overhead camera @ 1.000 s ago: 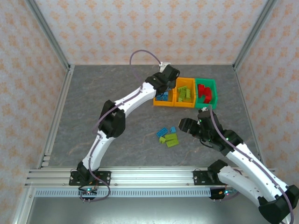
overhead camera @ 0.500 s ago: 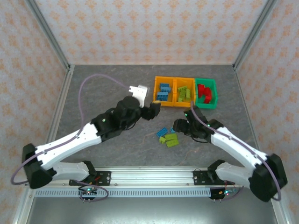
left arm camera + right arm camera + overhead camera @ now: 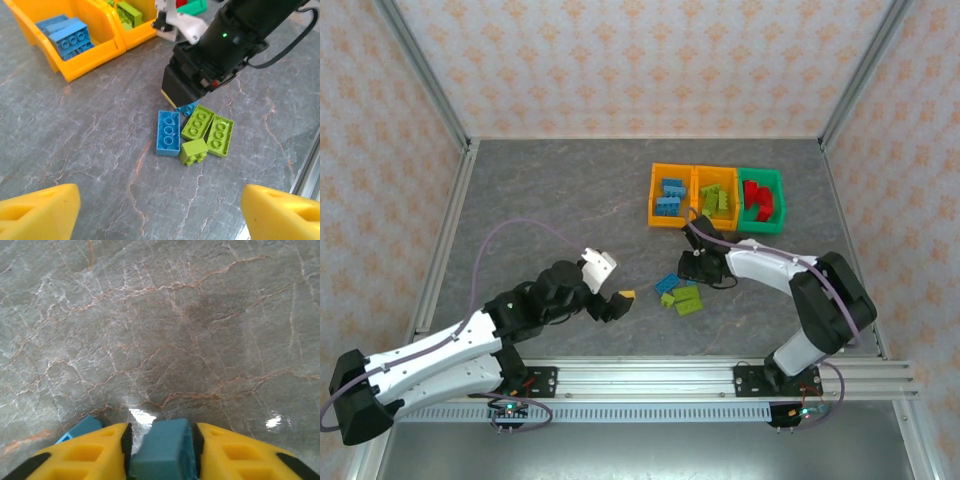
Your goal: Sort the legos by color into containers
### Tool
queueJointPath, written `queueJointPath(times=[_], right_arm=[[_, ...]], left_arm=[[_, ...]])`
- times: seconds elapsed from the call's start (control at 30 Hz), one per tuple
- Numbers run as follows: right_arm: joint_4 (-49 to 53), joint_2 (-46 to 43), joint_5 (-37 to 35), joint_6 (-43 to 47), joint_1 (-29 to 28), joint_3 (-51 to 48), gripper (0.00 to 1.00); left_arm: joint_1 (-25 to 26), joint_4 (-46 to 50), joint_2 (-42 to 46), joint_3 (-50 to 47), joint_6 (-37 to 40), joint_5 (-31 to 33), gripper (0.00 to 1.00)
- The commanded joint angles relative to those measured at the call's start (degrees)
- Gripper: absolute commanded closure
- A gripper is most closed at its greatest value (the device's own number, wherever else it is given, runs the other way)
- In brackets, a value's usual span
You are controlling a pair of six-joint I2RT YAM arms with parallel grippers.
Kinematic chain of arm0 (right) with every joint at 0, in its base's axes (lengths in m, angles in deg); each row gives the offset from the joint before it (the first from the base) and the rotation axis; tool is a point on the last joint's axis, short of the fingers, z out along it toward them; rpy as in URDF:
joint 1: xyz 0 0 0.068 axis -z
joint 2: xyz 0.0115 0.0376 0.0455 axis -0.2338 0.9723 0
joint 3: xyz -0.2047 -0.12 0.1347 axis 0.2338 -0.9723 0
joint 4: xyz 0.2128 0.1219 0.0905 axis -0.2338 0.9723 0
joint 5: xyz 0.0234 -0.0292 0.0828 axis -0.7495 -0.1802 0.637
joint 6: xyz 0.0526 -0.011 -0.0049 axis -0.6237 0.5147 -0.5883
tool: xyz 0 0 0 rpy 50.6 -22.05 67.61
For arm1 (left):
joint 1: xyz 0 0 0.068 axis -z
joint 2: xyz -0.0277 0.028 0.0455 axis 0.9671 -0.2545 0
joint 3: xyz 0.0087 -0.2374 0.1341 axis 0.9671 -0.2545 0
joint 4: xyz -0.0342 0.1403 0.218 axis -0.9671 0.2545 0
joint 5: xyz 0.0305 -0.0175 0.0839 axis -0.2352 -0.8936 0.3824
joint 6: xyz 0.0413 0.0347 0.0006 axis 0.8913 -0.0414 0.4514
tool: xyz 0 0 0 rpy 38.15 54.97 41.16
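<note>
Loose legos lie mid-table: a long blue brick (image 3: 168, 132) and three lime green bricks (image 3: 197, 121) (image 3: 688, 300). My right gripper (image 3: 692, 268) is down at the pile's far edge, shut on a small blue lego (image 3: 165, 450) held between its yellow fingers (image 3: 95, 452). My left gripper (image 3: 620, 300) hangs open to the left of the pile with nothing between its fingertips (image 3: 42, 207). At the back stand the containers: an orange bin with blue bricks (image 3: 670, 197), an orange bin with green bricks (image 3: 715, 198), and a green bin with red bricks (image 3: 761, 200).
A second blue brick (image 3: 82, 427) lies just left of the right gripper's fingers. The right arm's body (image 3: 220, 45) reaches in from the right of the pile. Metal frame rails (image 3: 620, 378) run along the near edge, and patterned walls enclose the grey table.
The left arm has pulled back from the bins to the near left, and its jaws have opened wider. The right gripper has moved left onto the pile and closed on a small blue brick.
</note>
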Motion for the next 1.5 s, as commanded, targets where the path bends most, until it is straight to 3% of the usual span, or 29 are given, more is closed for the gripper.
queueJointPath(times=[0.0, 0.1, 0.27, 0.37, 0.53, 0.7, 0.77, 0.87, 0.93, 1.07, 1.23, 1.4, 1.47], right_arm=[[2.7, 0.0, -4.1, -0.5, -0.4, 1.9, 0.71], [3.7, -3.5, -5.1, -1.6, -0.4, 1.6, 0.8], [1.8, -11.4, -8.8, -2.5, -0.5, 3.1, 0.82], [0.2, -11.9, -13.9, 0.9, -0.4, 8.1, 0.83], [-4.4, -1.3, -25.7, 9.4, 0.6, 19.7, 0.83], [-0.2, 16.6, -25.9, 12.9, 3.8, 38.0, 0.83], [0.7, 21.8, -23.9, 14.0, 4.6, 43.5, 0.78], [3.9, 27.2, -23.3, 14.5, 5.2, 50.9, 0.56], [6.2, 27.6, -22.8, 14.3, 5.1, 53.7, 0.5], [6.0, 20.3, -22.1, 12.2, 4.6, 47.8, 0.47], [5.1, 4.2, -18.0, 11.0, 1.1, 30.9, 0.45], [6.1, -10.4, -15.7, 13.1, -7.5, 13.7, 0.38], [8.7, -12.6, -15.8, 15.1, -11.9, 10.4, 0.3]], left_arm=[[0.0, -4.5, 1.0, -2.5, 3.3, 0.4, 0.11], [0.1, -5.0, 0.2, -3.7, 3.0, 0.7, 0.08], [0.0, -4.7, 1.1, -4.3, 3.1, -0.2, 0.05], [0.0, -5.5, 2.3, -5.0, 2.7, 0.6, 0.03], [0.0, -5.9, 2.8, -6.0, 2.6, 2.1, 0.01], [0.0, -4.6, 3.1, -6.1, 3.3, 4.6, 0.01], [0.0, -4.6, 3.1, -6.3, 3.3, 5.0, 0.01], [0.0, -4.9, 3.0, -6.6, 3.3, 5.3, 0.01], [0.0, -5.3, 2.8, -6.8, 3.3, 5.4, 0.01], [0.0, -5.5, 2.7, -6.8, 2.9, 5.6, 0.01], [0.0, -3.6, 4.1, -6.3, 3.1, 7.0, 0.01], [0.0, -4.1, 9.5, -8.3, 2.7, 10.0, 0.0], [0.0, -4.4, 11.2, -9.1, 2.5, 11.0, 0.0]])
